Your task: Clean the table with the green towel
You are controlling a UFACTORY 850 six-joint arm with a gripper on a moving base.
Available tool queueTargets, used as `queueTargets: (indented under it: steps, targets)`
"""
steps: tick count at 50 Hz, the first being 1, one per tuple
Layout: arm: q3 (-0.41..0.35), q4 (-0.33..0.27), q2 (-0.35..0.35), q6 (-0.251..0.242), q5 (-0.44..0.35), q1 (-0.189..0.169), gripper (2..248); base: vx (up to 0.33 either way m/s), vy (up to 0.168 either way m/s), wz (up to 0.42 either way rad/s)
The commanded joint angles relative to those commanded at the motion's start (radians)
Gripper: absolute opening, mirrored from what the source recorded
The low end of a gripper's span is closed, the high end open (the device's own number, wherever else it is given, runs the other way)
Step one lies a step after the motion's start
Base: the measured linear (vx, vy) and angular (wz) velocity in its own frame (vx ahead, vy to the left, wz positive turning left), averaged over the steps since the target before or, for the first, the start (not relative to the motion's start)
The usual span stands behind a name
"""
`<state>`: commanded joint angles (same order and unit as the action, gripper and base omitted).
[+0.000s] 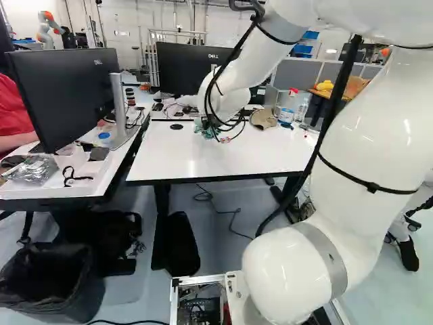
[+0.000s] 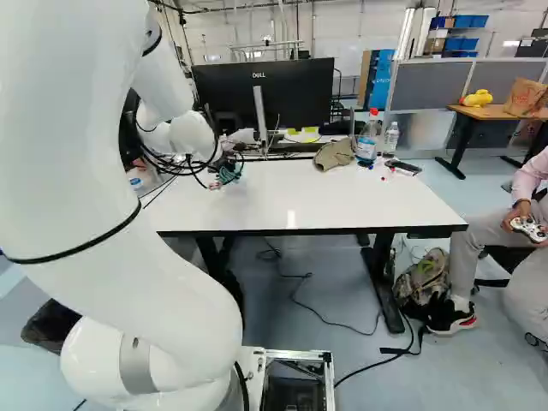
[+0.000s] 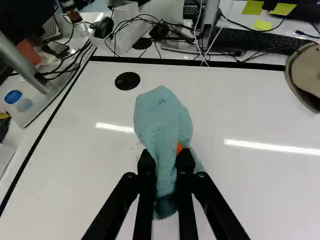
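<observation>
The green towel (image 3: 162,117) was at the far left part of the worktop (image 2: 317,205), on its white top or barely above it; the views did not settle which. The end effector (image 3: 166,160) was clamped on the towel, one finger to each side of a gathered fold, with a loose lobe spreading ahead. It looked light, limp and in no danger of breaking, so it would likely trail and bunch rather than push flat. The thick middle fold seemed the right place to hold, leaving slack for wiping; a grip too near a hem might slip.

The worktop's surface looked smooth and glossy, with small dark specks beside the towel and a round black grommet (image 3: 127,81) near its far edge. Toward the worktop's far right corner sat a beige cap (image 2: 334,154), a red-topped bottle (image 2: 368,144) and a clear bottle (image 2: 391,137); a long sweep could catch them. Beyond the worktop's far edge rose a black monitor (image 2: 300,94); a camouflage backpack (image 2: 424,278) rested on the floor by its right end.
</observation>
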<state>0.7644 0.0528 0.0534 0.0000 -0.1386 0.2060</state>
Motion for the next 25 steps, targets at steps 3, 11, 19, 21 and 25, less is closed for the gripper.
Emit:
queueTargets:
  steps: [3, 11, 19, 21, 25]
  targets:
    - [0.006, 0.0, 0.005, 0.0, 0.0, 0.009, 48, 0.0, 0.0, 0.0]
    - [0.026, 0.0, 0.025, 0.0, 0.0, 0.033, 48, 0.0, 0.0, 0.0]
    - [0.051, 0.0, 0.048, 0.0, 0.0, 0.056, 48, 0.0, 0.0, 0.0]
    - [0.057, 0.0, 0.054, 0.0, 0.0, 0.062, 48, 0.0, 0.0, 0.0]
    - [0.068, 0.0, 0.064, 0.0, 0.0, 0.073, 48, 0.0, 0.0, 0.0]
